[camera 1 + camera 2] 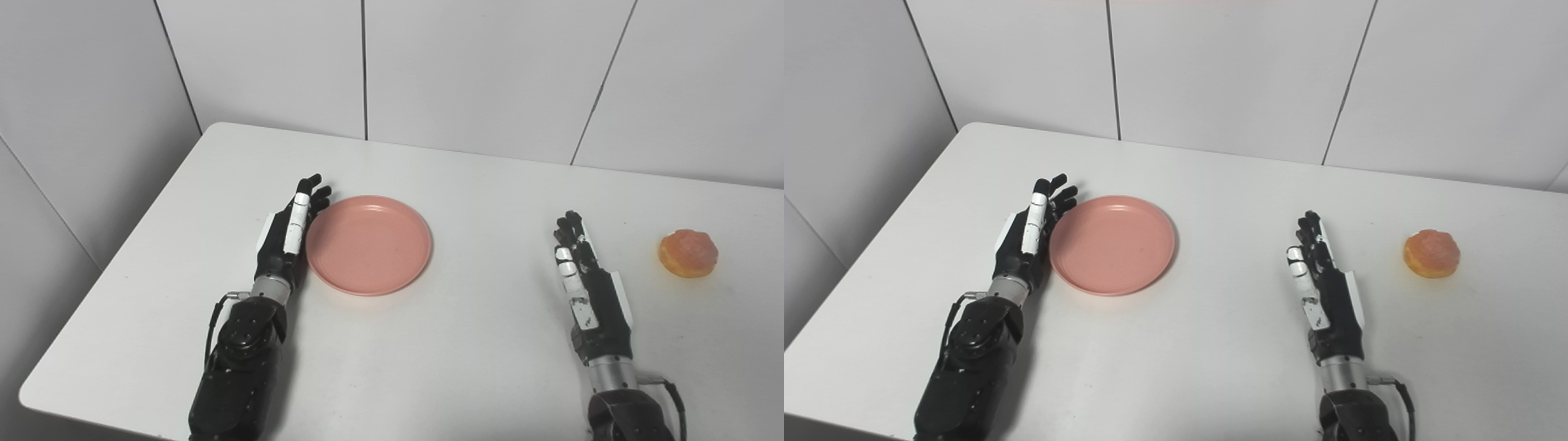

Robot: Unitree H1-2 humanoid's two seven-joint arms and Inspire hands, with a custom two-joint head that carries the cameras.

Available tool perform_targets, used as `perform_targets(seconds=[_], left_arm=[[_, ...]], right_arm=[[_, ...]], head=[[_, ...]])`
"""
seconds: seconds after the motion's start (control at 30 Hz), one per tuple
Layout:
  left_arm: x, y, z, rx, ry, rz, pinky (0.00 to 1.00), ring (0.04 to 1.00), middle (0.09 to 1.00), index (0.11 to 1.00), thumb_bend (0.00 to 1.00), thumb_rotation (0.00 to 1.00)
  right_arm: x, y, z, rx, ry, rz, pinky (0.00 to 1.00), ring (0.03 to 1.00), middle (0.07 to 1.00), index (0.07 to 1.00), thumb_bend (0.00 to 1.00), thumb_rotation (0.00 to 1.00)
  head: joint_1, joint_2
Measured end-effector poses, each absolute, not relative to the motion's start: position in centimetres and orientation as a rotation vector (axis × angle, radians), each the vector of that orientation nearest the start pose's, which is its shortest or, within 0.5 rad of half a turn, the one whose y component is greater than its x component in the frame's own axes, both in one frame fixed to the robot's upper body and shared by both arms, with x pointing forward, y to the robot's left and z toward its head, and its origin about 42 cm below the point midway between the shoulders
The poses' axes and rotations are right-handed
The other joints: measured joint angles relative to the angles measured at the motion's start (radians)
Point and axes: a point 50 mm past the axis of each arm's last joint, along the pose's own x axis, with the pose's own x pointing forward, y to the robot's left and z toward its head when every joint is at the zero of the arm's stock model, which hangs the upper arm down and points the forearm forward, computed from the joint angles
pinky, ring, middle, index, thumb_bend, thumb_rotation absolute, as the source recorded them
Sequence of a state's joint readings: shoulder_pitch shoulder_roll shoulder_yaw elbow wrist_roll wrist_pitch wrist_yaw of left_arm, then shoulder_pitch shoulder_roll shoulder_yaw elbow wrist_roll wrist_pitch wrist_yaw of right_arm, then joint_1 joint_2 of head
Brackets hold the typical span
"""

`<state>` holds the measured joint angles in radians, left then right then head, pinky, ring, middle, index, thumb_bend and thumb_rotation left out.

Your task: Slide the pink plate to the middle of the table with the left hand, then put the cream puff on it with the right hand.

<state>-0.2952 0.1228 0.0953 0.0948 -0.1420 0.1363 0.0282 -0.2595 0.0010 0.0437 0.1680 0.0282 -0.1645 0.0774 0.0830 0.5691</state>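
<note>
A round pink plate (pixel 368 244) lies flat on the white table (pixel 478 343), left of centre, with nothing on it. My left hand (pixel 291 233) stands on edge with its fingers stretched out, pressed against the plate's left rim; it is open and holds nothing. An orange-brown cream puff (pixel 688 252) sits by itself on the table at the far right. My right hand (pixel 580 282) rests on edge to the left of the puff, a clear gap away from it, fingers straight and open.
White wall panels (pixel 490 67) rise behind the table's far edge. The table's left edge (pixel 116 245) runs diagonally close to my left arm. Bare tabletop lies between the plate and my right hand.
</note>
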Motion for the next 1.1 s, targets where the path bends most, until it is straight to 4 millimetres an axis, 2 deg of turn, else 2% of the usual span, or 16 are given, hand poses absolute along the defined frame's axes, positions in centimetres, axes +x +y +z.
perform_targets(seconds=[0.2, 0.27, 0.43, 0.67, 0.77, 0.87, 1.1], left_arm=[[37.3, 24.2, 15.7, -0.064, -0.060, 0.013, 1.00, 0.937, 0.910, 0.898, 0.77, 1.00], [37.2, 24.0, 15.6, -0.070, -0.059, 0.011, 1.00, 0.929, 0.909, 0.897, 0.78, 1.00], [36.9, 23.6, 15.6, -0.064, -0.060, -0.001, 0.97, 0.923, 0.909, 0.909, 0.78, 1.00], [36.0, 22.7, 15.1, -0.058, -0.060, -0.063, 0.96, 0.943, 0.931, 0.933, 0.73, 1.00], [35.7, 22.3, 14.9, -0.075, -0.075, -0.063, 0.93, 0.926, 0.923, 0.927, 0.69, 1.00], [35.3, 21.6, 14.4, -0.113, -0.081, -0.061, 0.95, 0.932, 0.935, 0.939, 0.70, 1.00], [34.4, 20.5, 14.0, -0.190, -0.087, -0.107, 1.00, 0.960, 0.957, 0.962, 0.75, 1.00]], right_arm=[[36.2, -17.0, 14.1, 0.000, -0.248, 0.178, 1.00, 0.983, 0.964, 0.965, 0.64, 0.82], [36.2, -16.9, 14.1, 0.002, -0.249, 0.175, 1.00, 0.983, 0.963, 0.961, 0.64, 0.81], [36.1, -16.2, 14.3, -0.003, -0.253, 0.163, 0.99, 0.986, 0.961, 0.957, 0.66, 0.82], [35.8, -15.2, 14.2, -0.016, -0.224, 0.150, 1.00, 0.992, 0.958, 0.943, 0.71, 0.84], [35.7, -14.9, 14.0, -0.041, -0.202, 0.140, 1.00, 0.986, 0.960, 0.950, 0.69, 0.87], [35.5, -14.5, 14.0, -0.052, -0.196, 0.144, 1.00, 0.983, 0.961, 0.952, 0.66, 0.88], [35.5, -14.1, 14.0, -0.058, -0.195, 0.153, 1.00, 0.984, 0.970, 0.977, 0.62, 0.91]], head=[[-0.031, 0.002], [-0.063, 0.008], [-0.087, 0.012], [-0.153, 0.015], [-0.173, 0.014], [-0.196, 0.015], [-0.232, 0.017]])
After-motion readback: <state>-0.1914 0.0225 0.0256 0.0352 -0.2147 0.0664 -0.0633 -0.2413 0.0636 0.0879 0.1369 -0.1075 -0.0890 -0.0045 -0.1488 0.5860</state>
